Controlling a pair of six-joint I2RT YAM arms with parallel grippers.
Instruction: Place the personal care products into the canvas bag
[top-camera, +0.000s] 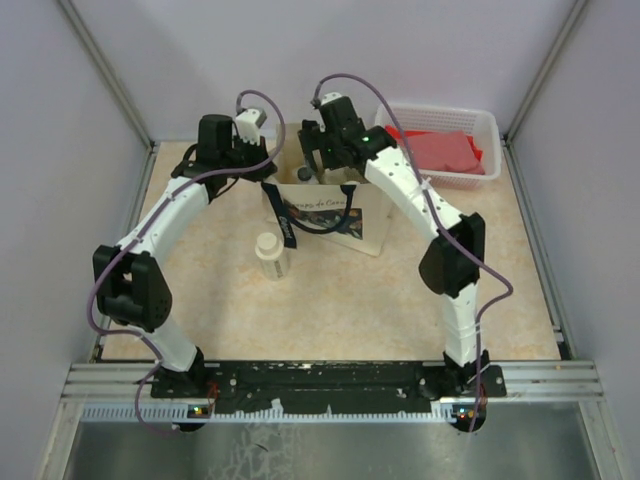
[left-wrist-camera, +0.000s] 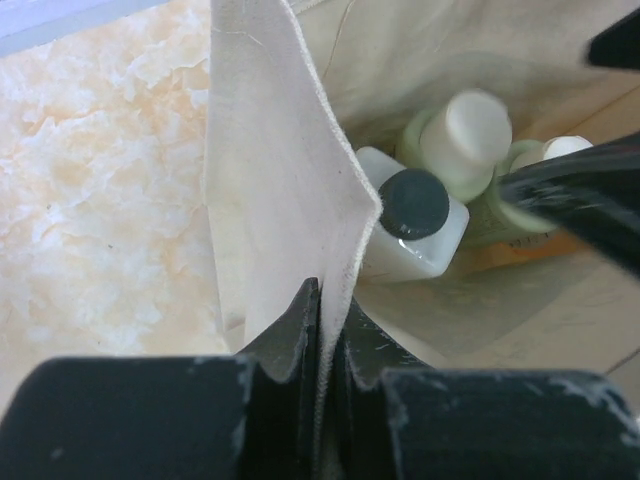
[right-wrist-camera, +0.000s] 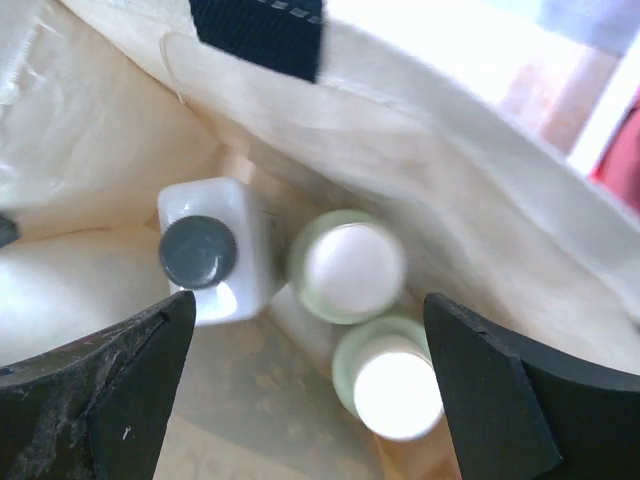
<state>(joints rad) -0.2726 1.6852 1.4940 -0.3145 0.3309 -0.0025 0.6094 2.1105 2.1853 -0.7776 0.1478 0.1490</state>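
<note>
The canvas bag (top-camera: 345, 218) stands at the table's middle back, its navy handles (top-camera: 287, 222) hanging over the printed side. My left gripper (top-camera: 272, 172) is shut on the bag's left rim (left-wrist-camera: 300, 200), with cloth between the jaws (left-wrist-camera: 325, 300). My right gripper (top-camera: 318, 160) is open and empty just above the bag's mouth (right-wrist-camera: 309, 297). Inside the bag stand the white dark-capped bottle (right-wrist-camera: 205, 250) (left-wrist-camera: 412, 215) and two olive-green cream-capped bottles (right-wrist-camera: 348, 265) (right-wrist-camera: 395, 380) (left-wrist-camera: 463, 135). The beige cream-capped bottle (top-camera: 271, 255) stands on the table in front of the bag's left corner. The peach-pink flask is not in view.
A white plastic basket (top-camera: 487, 122) with red contents stands at the back right, close to the right arm. Grey walls close in the table on three sides. A finger of the right gripper (left-wrist-camera: 585, 190) crosses the left wrist view.
</note>
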